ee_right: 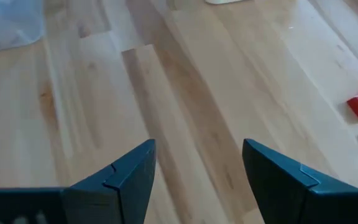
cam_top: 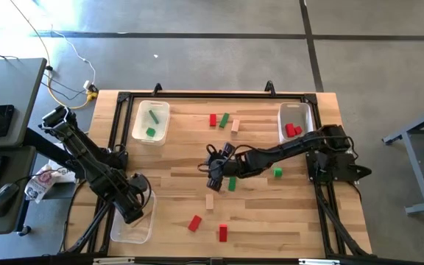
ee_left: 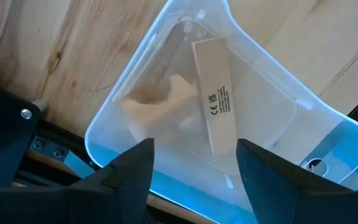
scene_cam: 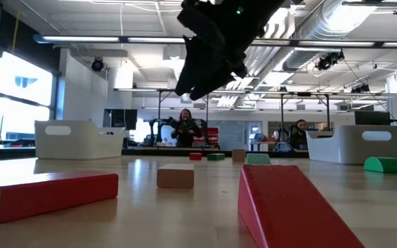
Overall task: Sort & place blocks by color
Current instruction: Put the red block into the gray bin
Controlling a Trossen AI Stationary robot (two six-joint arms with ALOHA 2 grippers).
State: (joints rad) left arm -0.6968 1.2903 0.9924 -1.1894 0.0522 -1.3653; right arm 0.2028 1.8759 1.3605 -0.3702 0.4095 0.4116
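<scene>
My left gripper (ee_left: 194,180) stands open, pointing down over the clear near-left bin (cam_top: 144,224). A plain wood block (ee_left: 160,102) shows blurred inside that bin, below the fingers and apart from them. My right gripper (ee_right: 197,177) hangs open above bare table near the middle (cam_top: 216,168), with nothing between its fingers. Near it lie two green blocks (cam_top: 232,183) (cam_top: 277,171) and a plain block (cam_top: 210,201). Two red blocks (cam_top: 194,222) (cam_top: 222,232) lie toward the near edge. A red (cam_top: 213,119), a green (cam_top: 224,120) and a plain block (cam_top: 235,126) lie at the far middle.
The far-left bin (cam_top: 140,132) holds green blocks and the far-right bin (cam_top: 284,129) holds red ones. A long plain block with black print lies on the near-left bin's floor. A black frame (cam_top: 197,94) runs around the table. People stand in the room beyond the table (scene_cam: 185,127).
</scene>
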